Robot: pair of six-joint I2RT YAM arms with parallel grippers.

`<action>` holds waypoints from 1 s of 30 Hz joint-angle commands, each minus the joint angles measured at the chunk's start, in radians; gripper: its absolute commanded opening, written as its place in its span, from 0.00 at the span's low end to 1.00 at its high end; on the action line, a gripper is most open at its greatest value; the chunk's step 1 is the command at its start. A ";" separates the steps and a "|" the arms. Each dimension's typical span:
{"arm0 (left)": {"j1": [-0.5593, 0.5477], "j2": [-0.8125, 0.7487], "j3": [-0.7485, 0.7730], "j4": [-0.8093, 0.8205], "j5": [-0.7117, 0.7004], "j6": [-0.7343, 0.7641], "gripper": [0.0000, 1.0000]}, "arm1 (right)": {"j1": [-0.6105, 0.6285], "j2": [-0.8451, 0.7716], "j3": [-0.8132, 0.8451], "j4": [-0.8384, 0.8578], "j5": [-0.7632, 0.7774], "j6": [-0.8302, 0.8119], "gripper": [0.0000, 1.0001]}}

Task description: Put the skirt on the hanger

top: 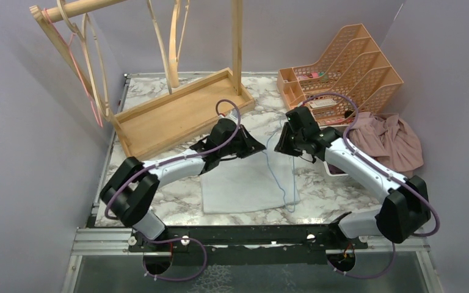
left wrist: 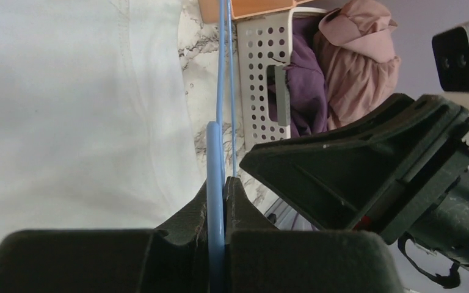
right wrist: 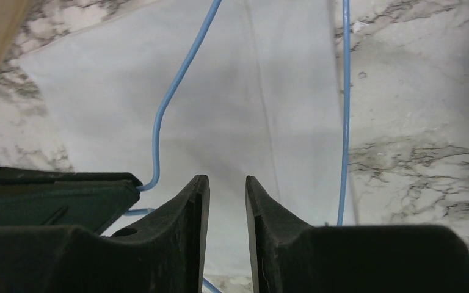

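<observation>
At the skirt (top: pixel 244 186) edge, left claw (left wrist: pixel 221 182) pinches hanger (left wrist: pixel 214 146) — right claw (right wrist: pixel 226 180) parted.

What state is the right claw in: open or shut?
Open. The right claw shows a clear gap between its fingers, mostly white skirt behind it; blue hanger wire runs beside, not between.

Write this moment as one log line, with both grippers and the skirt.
left gripper: shut on blue hanger | right gripper: open, empty | skirt: flat on table, not hung
</observation>
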 commanded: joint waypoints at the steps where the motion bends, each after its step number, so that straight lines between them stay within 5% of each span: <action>1: -0.048 0.117 0.024 0.175 -0.095 -0.033 0.00 | -0.071 0.084 -0.018 -0.054 0.023 -0.030 0.33; 11: -0.118 0.274 -0.002 0.277 -0.214 -0.069 0.00 | -0.135 0.234 -0.065 -0.020 0.029 -0.116 0.42; 24: -0.158 0.298 -0.061 0.309 -0.294 -0.052 0.00 | -0.137 0.355 -0.102 0.037 0.002 -0.159 0.55; 27: -0.158 0.288 -0.079 0.310 -0.303 -0.032 0.00 | -0.137 0.393 -0.105 0.052 -0.056 -0.172 0.53; 30: -0.158 0.286 -0.086 0.310 -0.298 -0.013 0.00 | -0.137 0.416 -0.104 0.044 -0.056 -0.165 0.34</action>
